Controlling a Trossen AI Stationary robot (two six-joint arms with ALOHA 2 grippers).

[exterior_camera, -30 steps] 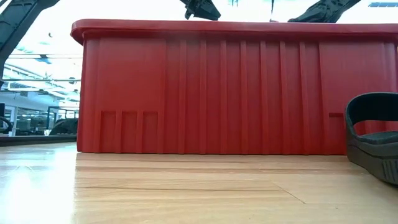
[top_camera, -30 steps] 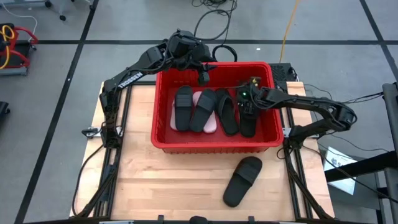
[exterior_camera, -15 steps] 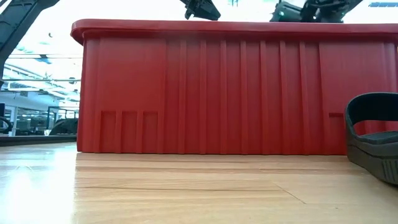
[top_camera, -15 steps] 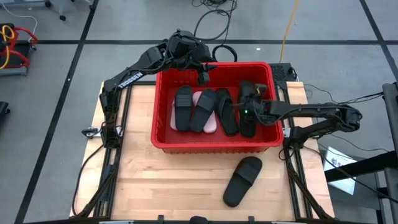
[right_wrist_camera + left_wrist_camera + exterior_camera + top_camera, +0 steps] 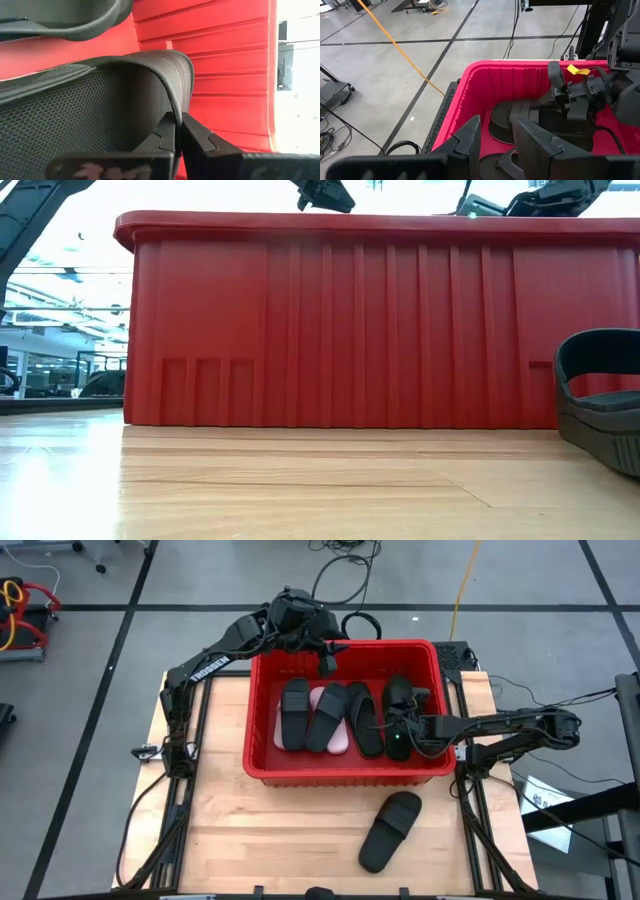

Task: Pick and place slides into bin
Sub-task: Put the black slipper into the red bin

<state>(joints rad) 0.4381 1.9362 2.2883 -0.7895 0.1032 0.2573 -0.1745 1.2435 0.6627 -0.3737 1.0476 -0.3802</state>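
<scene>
- High view: the large rectangular red plastic bin point(image 5: 345, 772) holds matte black slides point(image 5: 295, 712) and a pale pink slide point(image 5: 338, 740). The right gripper point(image 5: 398, 736) sits low at its 3 o'clock side; one black slide point(image 5: 390, 830) lies on the wooden table point(image 5: 220, 830) at 5 o'clock.
- Low view: ribbed, thick-rimmed bin wall.
- Left wrist view: left gripper point(image 5: 496, 137), fingers apart, empty, over the rim.
- Right wrist view: fingers point(image 5: 167, 131) pinched on a textured black strap.
</scene>
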